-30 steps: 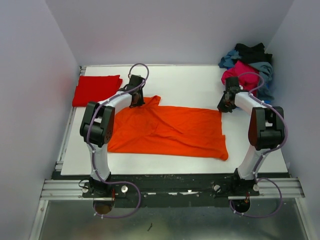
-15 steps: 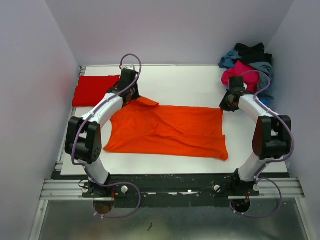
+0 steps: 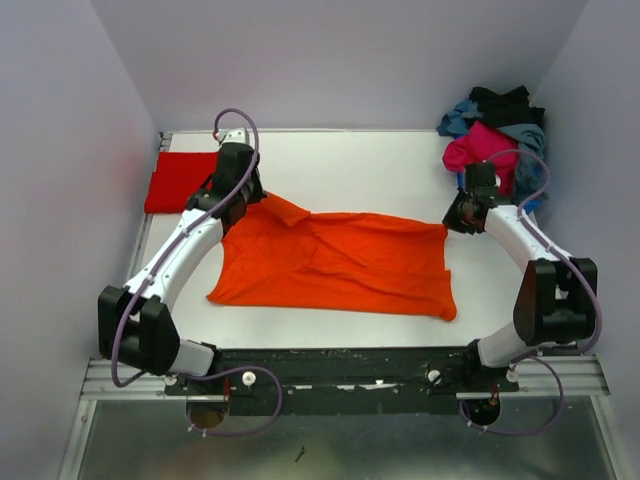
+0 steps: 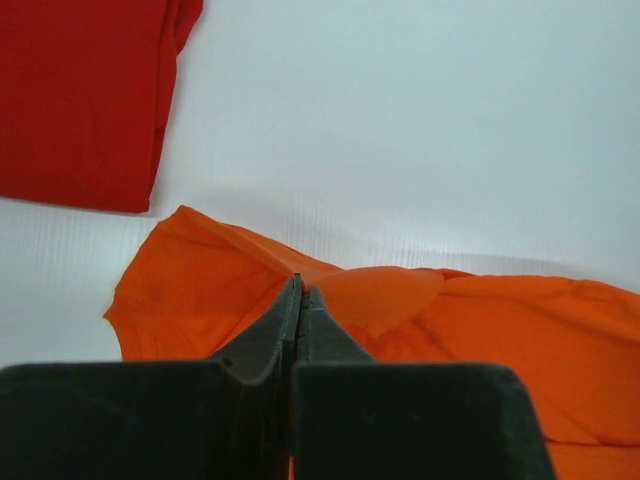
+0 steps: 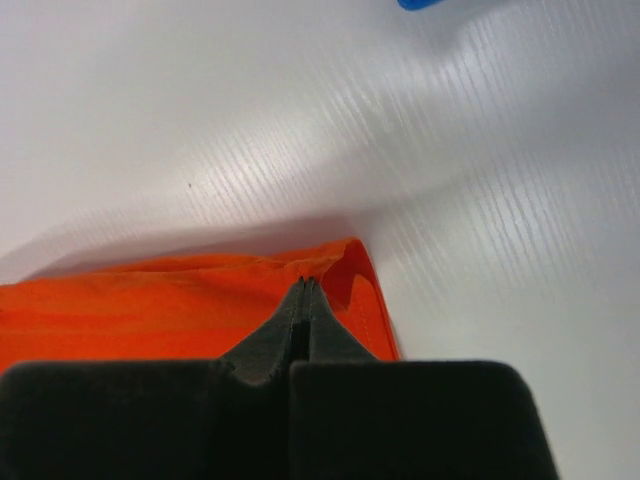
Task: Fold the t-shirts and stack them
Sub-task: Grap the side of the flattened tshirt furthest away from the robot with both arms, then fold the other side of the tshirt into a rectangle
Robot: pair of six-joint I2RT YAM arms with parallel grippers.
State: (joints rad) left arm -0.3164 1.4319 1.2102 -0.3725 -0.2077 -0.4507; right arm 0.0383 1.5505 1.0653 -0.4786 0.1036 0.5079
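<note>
A bright orange t-shirt lies spread across the middle of the white table. My left gripper is shut on its far left part, near the collar and sleeve; in the left wrist view the orange cloth bunches at the fingertips. My right gripper is shut on the shirt's far right corner, seen in the right wrist view lifted slightly. A folded red t-shirt lies at the far left, and it also shows in the left wrist view.
A heap of unfolded shirts, pink, grey-blue and black, lies in the far right corner. Grey walls close the table on three sides. A metal rail runs along the near edge.
Both grippers have moved up and outward, the left one leftward and the right one rightward, pulling the shirt's far edge tauter. The elbows have risen and drawn back toward the near edge.
</note>
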